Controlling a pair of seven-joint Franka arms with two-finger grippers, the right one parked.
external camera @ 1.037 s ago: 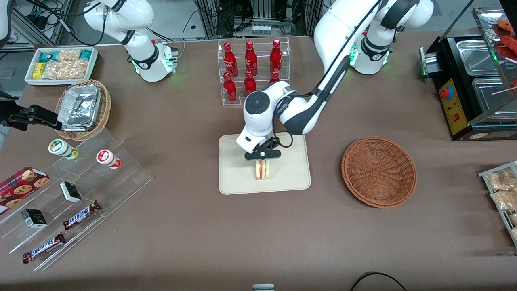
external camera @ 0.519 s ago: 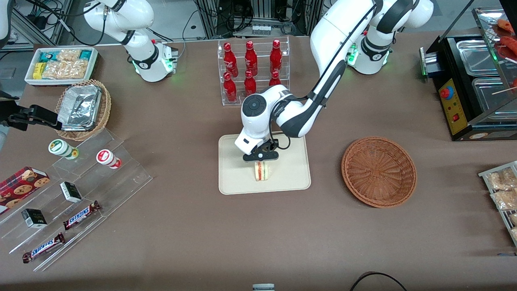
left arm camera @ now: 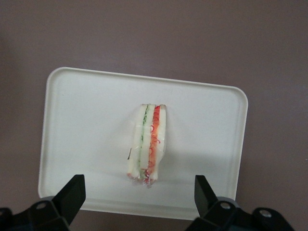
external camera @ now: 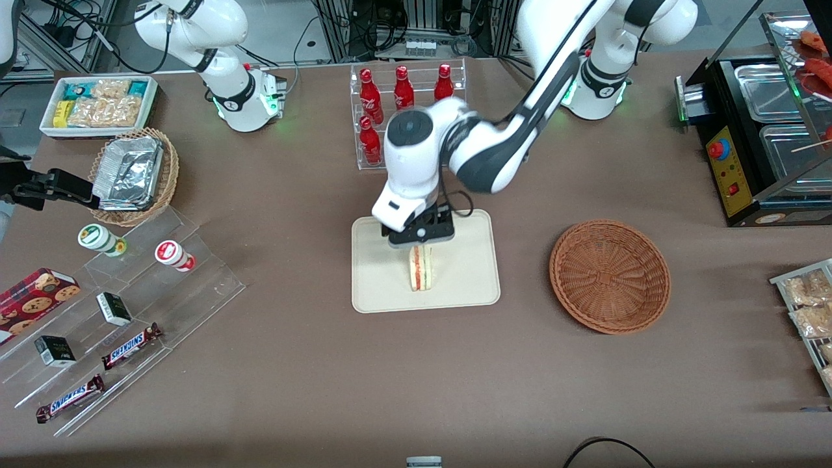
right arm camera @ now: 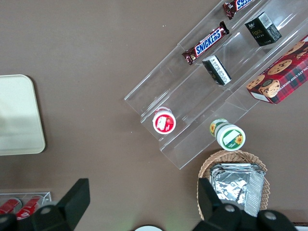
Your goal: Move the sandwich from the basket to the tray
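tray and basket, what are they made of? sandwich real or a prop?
The tray looks like matte cream moulded plastic: smooth, with rounded corners and a low rim. The basket is reddish-brown woven wicker; its weave shows. The sandwich seems film-wrapped, given glossy crinkles, so real or prop is unclear. The gripper hangs open above it.

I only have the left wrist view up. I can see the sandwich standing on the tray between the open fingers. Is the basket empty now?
Observer: Yes. In the front view the basket holds nothing; it sits on the table beside the tray, toward the working arm's end.
Operator: Where is the gripper relative to the sandwich?
Observer: The gripper hangs above the sandwich, over the end of it farther from the front camera, and is not touching it.
Operator: Anything close to the tray that I should know about?
Observer: A clear rack of red bottles stands farther from the front camera than the tray, partly hidden by the arm.
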